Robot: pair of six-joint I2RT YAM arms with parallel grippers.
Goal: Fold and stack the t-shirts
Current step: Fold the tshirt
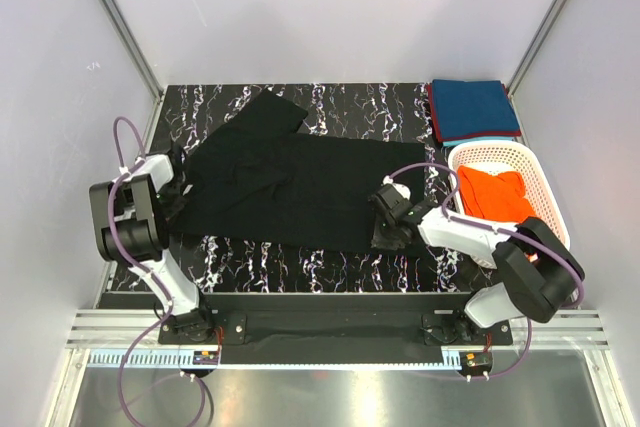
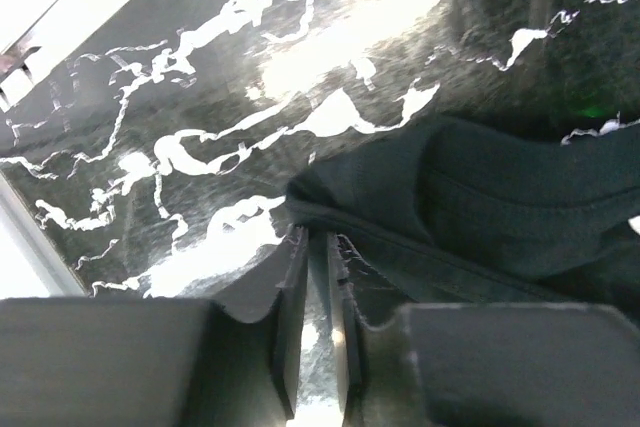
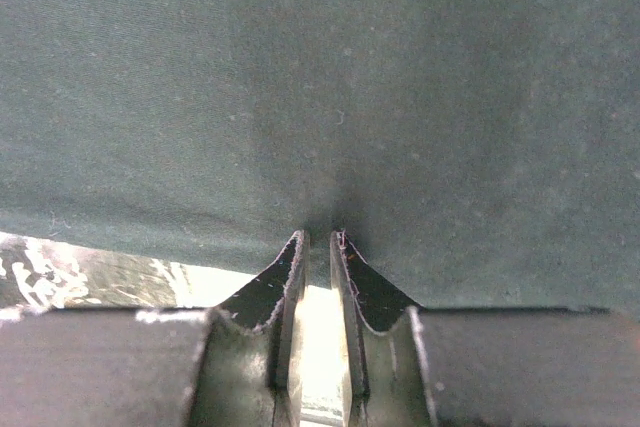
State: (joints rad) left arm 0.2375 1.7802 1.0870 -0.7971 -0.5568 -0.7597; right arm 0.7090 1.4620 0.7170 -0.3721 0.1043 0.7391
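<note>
The black t-shirt (image 1: 290, 187) lies spread across the dark marbled table. My left gripper (image 1: 178, 179) is at its left edge, and in the left wrist view (image 2: 318, 239) the jaws are slightly open at the shirt's hem (image 2: 470, 217). My right gripper (image 1: 386, 217) is at the shirt's near right edge, and in the right wrist view (image 3: 319, 239) it is shut on the fabric's edge (image 3: 320, 97). The teal-blue t-shirt (image 1: 475, 107) lies folded at the back right, with a dark red edge (image 1: 433, 115) showing under it. The orange t-shirt (image 1: 495, 197) is in the basket.
The white lattice basket (image 1: 545, 182) stands at the right edge, close to my right arm. White walls with metal posts close in the table on three sides. The marbled tabletop (image 1: 300, 262) shows along the front, below the shirt.
</note>
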